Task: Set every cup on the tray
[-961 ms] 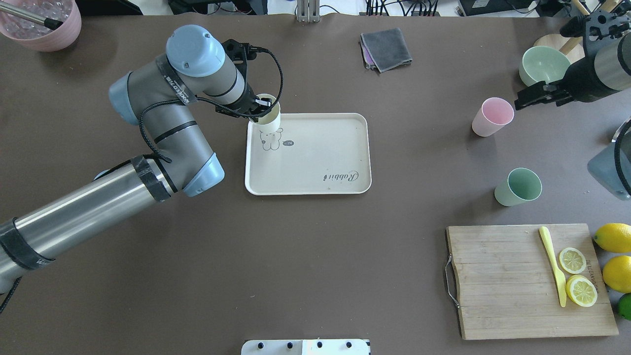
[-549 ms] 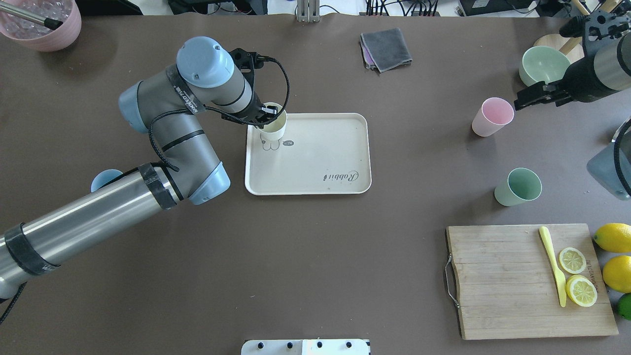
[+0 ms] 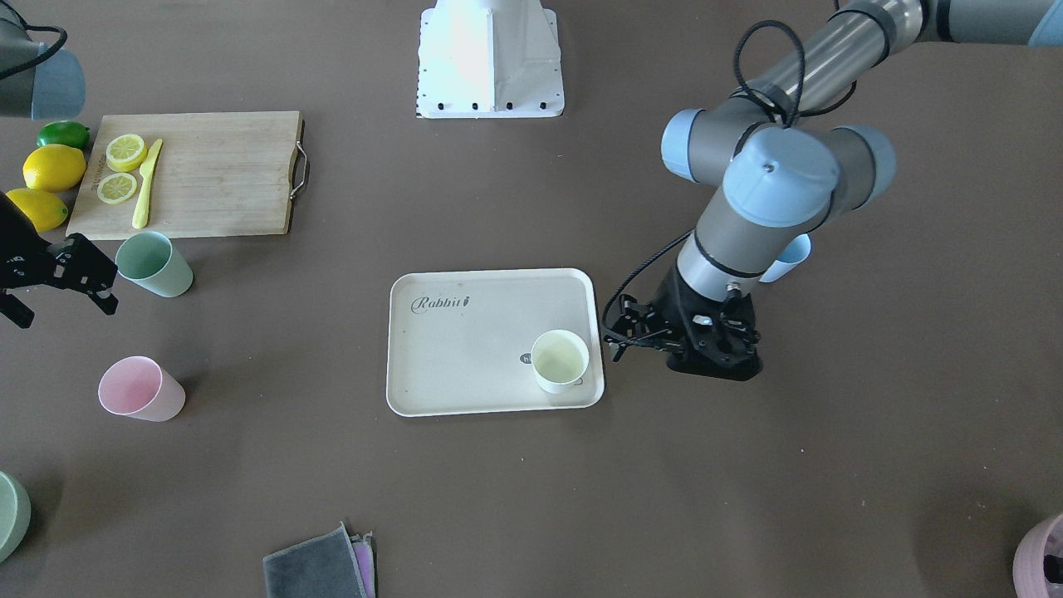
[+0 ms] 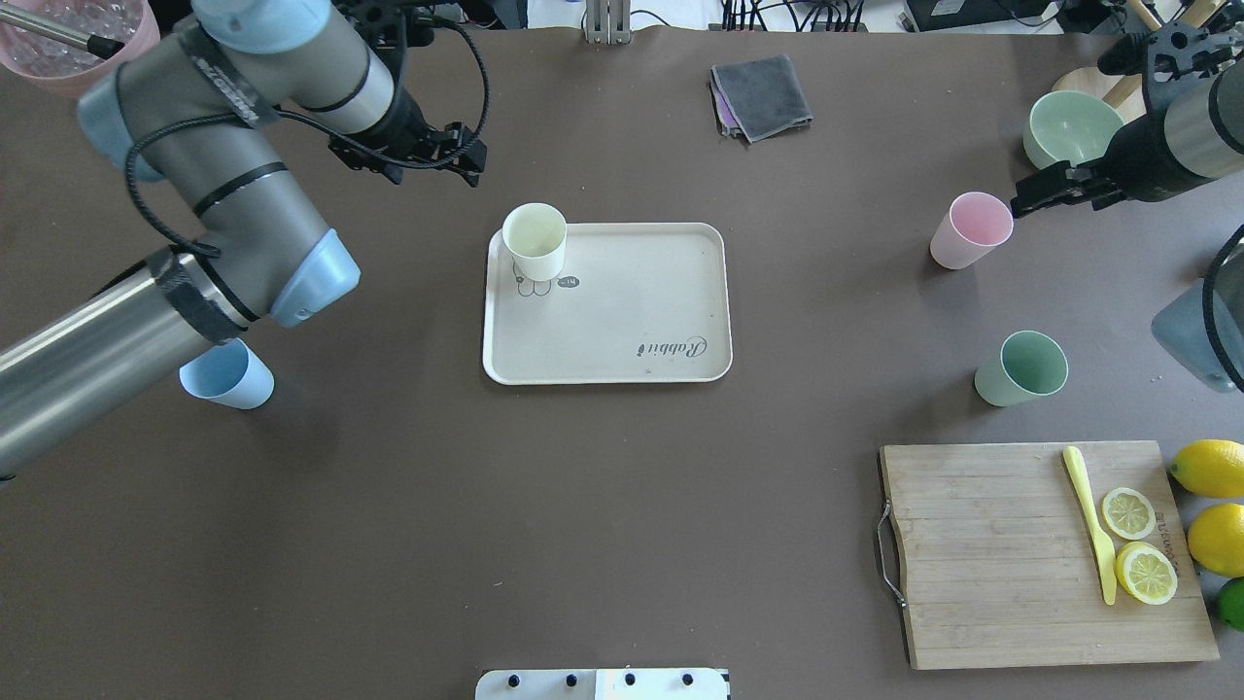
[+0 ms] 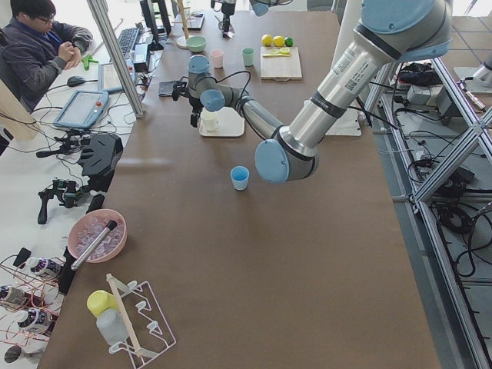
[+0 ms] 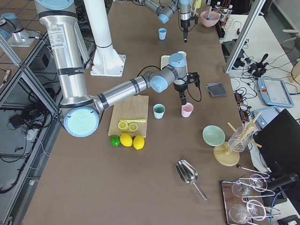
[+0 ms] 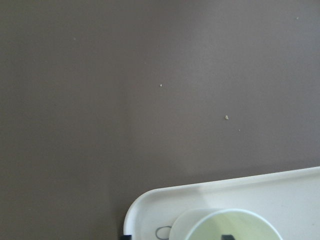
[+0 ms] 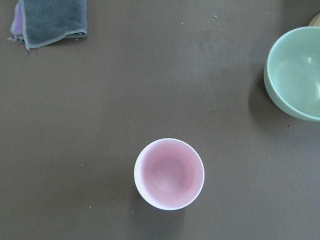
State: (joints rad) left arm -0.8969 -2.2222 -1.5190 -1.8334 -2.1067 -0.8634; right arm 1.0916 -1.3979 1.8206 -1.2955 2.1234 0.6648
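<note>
A cream cup stands upright on the cream "Rabbit" tray, in its far left corner; it also shows in the front view and the left wrist view. My left gripper is open and empty, raised and apart from the cup. A pink cup stands on the table at the right, and shows in the right wrist view. My right gripper is open, just right of the pink cup. A green cup and a blue cup stand on the table.
A wooden cutting board with lemon slices and a yellow knife lies at the near right, with lemons beside it. A green bowl stands behind my right gripper. A grey cloth lies at the back, a pink bowl at the far left.
My left gripper has let go of the cream cup on the tray and has pulled up and slightly away. The blue cup now shows. The right gripper has barely moved.
</note>
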